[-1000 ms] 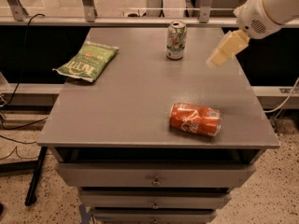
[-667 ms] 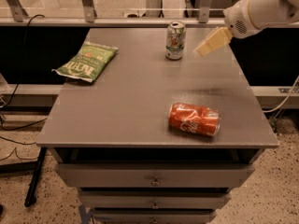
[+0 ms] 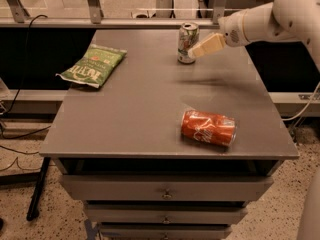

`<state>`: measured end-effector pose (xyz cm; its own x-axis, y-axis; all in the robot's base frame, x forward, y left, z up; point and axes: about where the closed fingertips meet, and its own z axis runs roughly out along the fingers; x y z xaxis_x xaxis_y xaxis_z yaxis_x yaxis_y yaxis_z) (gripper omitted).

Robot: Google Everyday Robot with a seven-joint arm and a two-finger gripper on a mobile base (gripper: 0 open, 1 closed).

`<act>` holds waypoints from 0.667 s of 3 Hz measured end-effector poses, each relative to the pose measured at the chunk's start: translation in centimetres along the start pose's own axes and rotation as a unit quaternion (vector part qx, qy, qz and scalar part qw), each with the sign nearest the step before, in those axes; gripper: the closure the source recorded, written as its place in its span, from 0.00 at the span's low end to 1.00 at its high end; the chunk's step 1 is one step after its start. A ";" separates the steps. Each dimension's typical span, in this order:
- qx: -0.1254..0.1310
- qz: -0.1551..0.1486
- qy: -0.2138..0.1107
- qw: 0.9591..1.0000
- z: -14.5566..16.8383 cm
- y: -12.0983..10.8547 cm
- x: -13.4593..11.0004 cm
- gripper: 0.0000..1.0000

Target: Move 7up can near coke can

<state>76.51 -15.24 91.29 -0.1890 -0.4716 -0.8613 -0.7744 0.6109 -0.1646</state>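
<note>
The 7up can point(image 3: 187, 42) stands upright at the far middle of the grey table point(image 3: 135, 109); it is silver-white with green marks. The coke can point(image 3: 208, 127) lies on its side near the table's front right, red with white script. My gripper point(image 3: 200, 49) reaches in from the right on a white arm point(image 3: 270, 19). Its beige fingers point(image 3: 208, 45) are in front of the 7up can and to its right, up near the height of its top. The fingers overlap the can's right edge in the view.
A green chip bag point(image 3: 93, 65) lies at the table's left rear. Drawers point(image 3: 165, 191) sit below the tabletop at the front. A rail point(image 3: 100, 23) runs behind the table. A black cable and a stand leg are on the floor at the left.
The gripper has moved left and slightly down, from well right of the 7up can to in front of it and a little to its right. Neither can has moved, nor has the chip bag.
</note>
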 end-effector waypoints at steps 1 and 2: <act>-0.019 0.013 -0.023 0.999 2.9 0.1 -0.1 0.00; -0.033 0.036 -0.037 0.998 4.9 0.3 0.0 0.00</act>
<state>79.27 -11.97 88.86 -0.2032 -0.3785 -0.9030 -0.7984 0.5980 -0.0710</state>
